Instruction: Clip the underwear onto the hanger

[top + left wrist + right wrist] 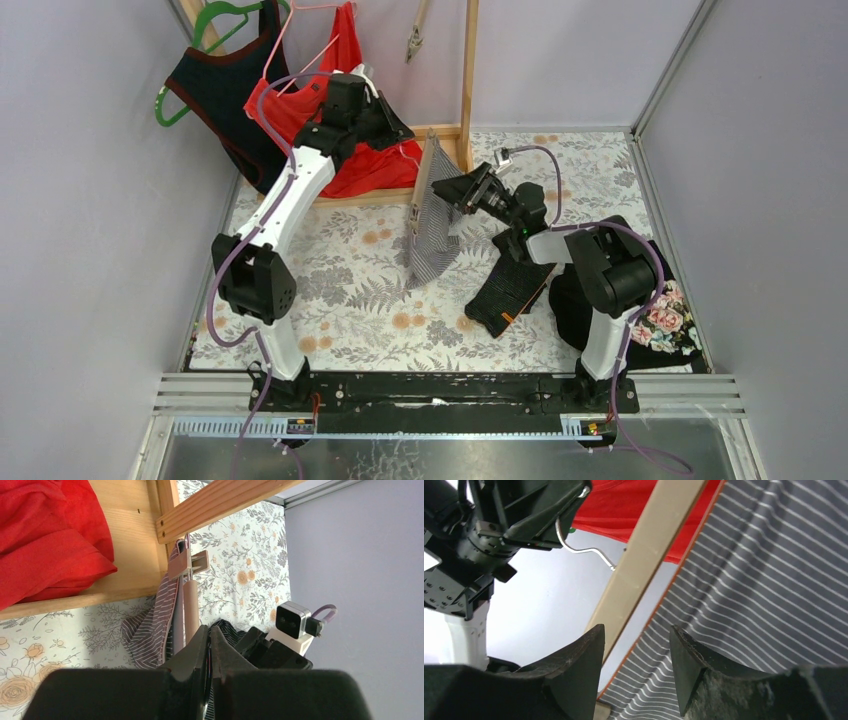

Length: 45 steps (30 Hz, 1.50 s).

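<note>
My left fingers are pinched together on the thin wire hook of the hanger, arm raised high, and its smooth tan bar slants down below them. The grey, white-striped knit underwear drapes from that bar. My right fingers stand apart, reaching in level, with the bar's edge and the cloth's orange-trimmed hem just past their tips.

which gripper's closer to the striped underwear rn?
Right. The right gripper sits open right beside the striped underwear, near the hanger bar. The left gripper is farther, up at the hanger's hook, shut on it.
</note>
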{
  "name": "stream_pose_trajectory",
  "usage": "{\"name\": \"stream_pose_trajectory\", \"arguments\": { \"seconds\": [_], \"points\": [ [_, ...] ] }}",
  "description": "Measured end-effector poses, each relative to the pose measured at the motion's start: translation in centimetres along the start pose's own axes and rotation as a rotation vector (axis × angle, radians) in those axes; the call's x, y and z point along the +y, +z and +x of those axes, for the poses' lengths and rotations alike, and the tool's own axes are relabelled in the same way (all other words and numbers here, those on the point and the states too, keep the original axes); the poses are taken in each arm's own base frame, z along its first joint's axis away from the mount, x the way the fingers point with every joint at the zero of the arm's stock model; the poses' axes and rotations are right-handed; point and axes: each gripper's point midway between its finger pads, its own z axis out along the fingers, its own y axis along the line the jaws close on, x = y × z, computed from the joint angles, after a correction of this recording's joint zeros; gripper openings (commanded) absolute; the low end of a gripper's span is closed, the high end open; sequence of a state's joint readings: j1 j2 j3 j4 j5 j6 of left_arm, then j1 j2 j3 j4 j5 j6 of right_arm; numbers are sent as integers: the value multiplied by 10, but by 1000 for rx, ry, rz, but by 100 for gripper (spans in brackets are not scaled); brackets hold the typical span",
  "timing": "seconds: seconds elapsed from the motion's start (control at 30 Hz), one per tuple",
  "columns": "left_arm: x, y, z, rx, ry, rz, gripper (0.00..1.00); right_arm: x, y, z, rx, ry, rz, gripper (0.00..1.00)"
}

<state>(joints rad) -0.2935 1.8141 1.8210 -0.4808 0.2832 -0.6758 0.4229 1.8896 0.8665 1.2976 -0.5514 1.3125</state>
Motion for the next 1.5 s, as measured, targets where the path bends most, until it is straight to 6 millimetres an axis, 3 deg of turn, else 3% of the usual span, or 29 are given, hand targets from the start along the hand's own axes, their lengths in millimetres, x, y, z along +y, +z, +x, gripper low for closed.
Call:
{"name": "stream_pose_trajectory", "arguments": {
  "seconds": [0.27,0.43,0.67,0.73,0.87,1.13,1.5],
  "points": [
    [6,1,2,12,11,-30,0,19,8,7,19,5,-51,54],
    [8,1,4,21,11,-36,0,26,7,4,30,-162,8,53],
    [6,0,6,33,10,-25,0,97,24,-15,42,-628,5,51],
    [5,0,7,36,11,-21,0,106,30,-19,56,-715,8,50],
    [5,0,7,38,11,-19,0,91,38,-18,116,-824,73,50],
    [5,0,9,43,11,-18,0,20,40,1,256,-887,240,49],
    [5,-1,10,46,13,-19,0,23,47,-2,262,-971,253,47]
  ]
}}
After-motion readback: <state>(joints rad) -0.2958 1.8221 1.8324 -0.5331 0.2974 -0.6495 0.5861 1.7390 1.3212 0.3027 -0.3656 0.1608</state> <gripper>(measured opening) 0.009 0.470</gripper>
